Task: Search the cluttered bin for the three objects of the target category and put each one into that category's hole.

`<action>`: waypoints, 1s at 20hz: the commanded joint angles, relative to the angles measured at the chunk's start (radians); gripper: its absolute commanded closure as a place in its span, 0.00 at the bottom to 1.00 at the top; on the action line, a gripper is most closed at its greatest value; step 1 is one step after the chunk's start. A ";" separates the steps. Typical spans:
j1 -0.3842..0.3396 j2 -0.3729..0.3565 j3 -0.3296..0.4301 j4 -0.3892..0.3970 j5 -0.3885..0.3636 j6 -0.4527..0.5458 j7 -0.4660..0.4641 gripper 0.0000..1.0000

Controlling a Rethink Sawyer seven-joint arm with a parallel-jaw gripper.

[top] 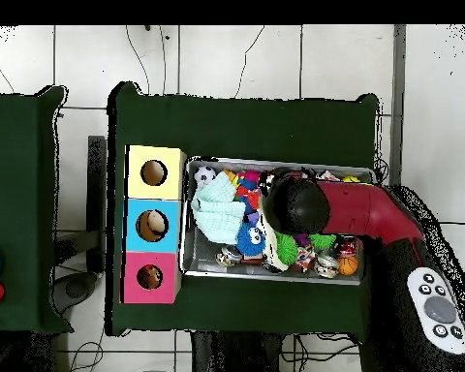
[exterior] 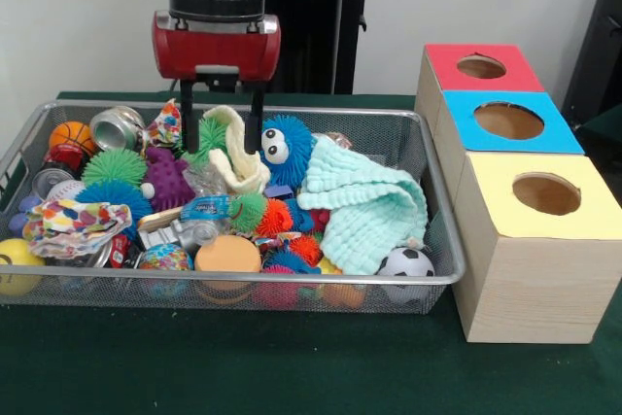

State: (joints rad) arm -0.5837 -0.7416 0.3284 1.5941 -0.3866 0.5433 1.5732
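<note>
The silver wire-mesh bin (exterior: 243, 284) holds a heap of toys. My gripper (exterior: 224, 148) hangs over its back middle, open, with one finger on each side of the cream cloth (exterior: 238, 167). The cloth's raised fold stands between the fingers, and I cannot tell if they touch it. The mint-green waffle cloth (exterior: 364, 206) lies at the right of the bin, and it also shows in the overhead view (top: 217, 208). The polka-dot cloth (exterior: 73, 221) lies at the front left. The yellow box's hole (exterior: 546, 193) is to the right of the bin. In the overhead view the arm (top: 333, 208) hides the gripper.
Spiky rubber balls, drink cans (exterior: 117, 126), a blue fuzzy toy with eyes (exterior: 285, 146), a small football (exterior: 405, 263) and a basketball (exterior: 72, 135) crowd the bin. The blue-faced box (exterior: 508, 121) and the red-faced box (exterior: 481, 67) stand behind the yellow one.
</note>
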 commanded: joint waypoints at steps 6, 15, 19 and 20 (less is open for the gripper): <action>0.057 0.200 0.004 -0.345 0.021 0.229 0.028 0.00; 0.165 0.400 0.011 -0.736 0.014 0.456 0.043 0.00; 0.192 0.501 0.026 -0.909 -0.005 0.522 0.027 0.00; 0.195 0.514 0.029 -0.937 -0.005 0.541 0.022 0.00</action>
State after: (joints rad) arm -0.4085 -0.3912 0.3238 0.9505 -0.3776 0.9166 1.5732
